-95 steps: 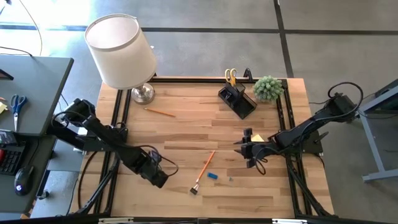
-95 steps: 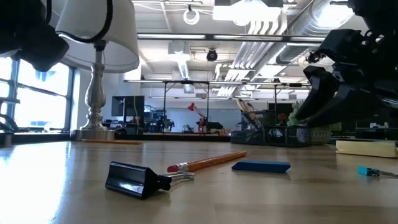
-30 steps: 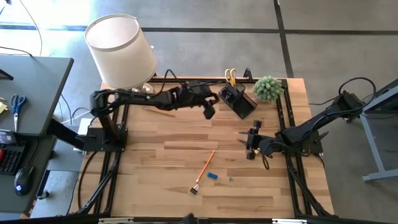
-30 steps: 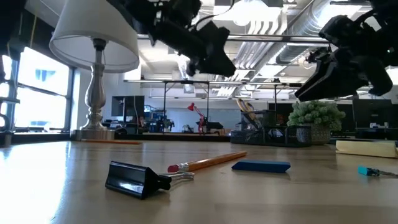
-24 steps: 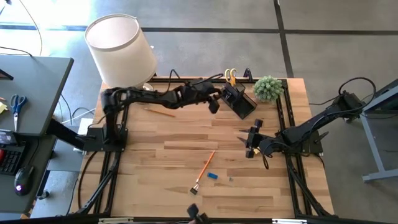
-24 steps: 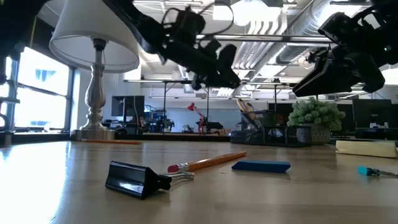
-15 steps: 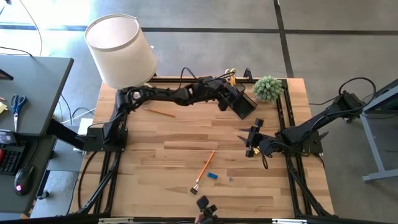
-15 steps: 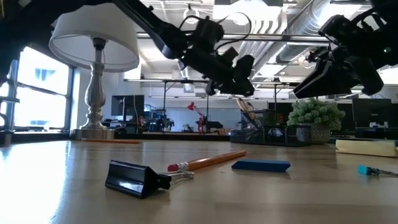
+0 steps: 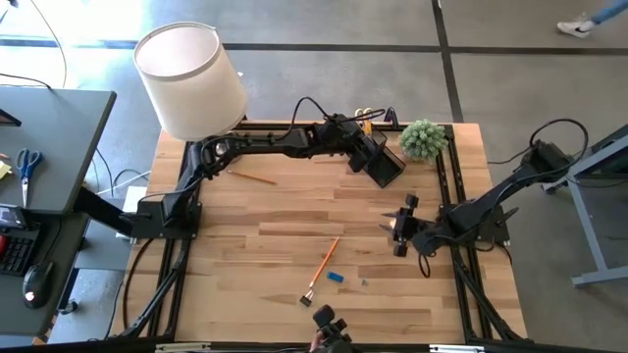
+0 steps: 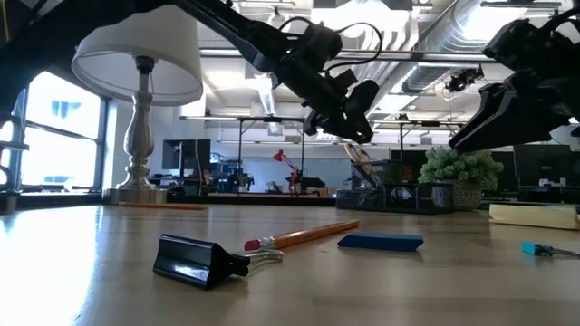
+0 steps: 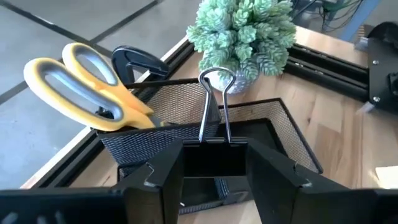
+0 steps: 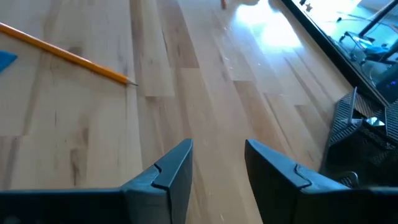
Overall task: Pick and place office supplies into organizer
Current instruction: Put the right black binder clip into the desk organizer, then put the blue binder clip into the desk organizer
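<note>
My left gripper [image 9: 359, 149] reaches over the black mesh organizer [image 9: 383, 165] at the table's far side, shut on a black binder clip [image 11: 214, 158]. Yellow-handled scissors [image 11: 87, 84] stand in the organizer's upright compartment. My right gripper [image 9: 400, 225] hovers open and empty above the wood at the right. An orange pencil [image 9: 326, 260], a blue eraser [image 9: 336, 277] and another black clip [image 9: 306, 300] lie flat on the near middle of the table. A second pencil [image 9: 253, 176] lies near the lamp. A yellow sticky pad [image 10: 535, 215] lies at the right. My left gripper pinches the clip's black body [image 11: 214, 163] between its two fingers. The clip's wire handles [image 11: 214, 99] stick out forward past the fingertips. The fingers slant down from the table's left toward the organizer. The clip is lifted clear, just above the organizer's low tray.
A white-shaded lamp [image 9: 191, 83] stands at the far left corner, a small green plant [image 9: 422, 138] beside the organizer at the far right. A tiny teal item [image 10: 542, 249] lies near the eraser. Something dark [image 9: 329, 327] shows at the table's near edge. Bare wood lies in the middle.
My left gripper has carried the clip toward the table's right and far edge, rising to over the organizer. The clip stays in its hold.
</note>
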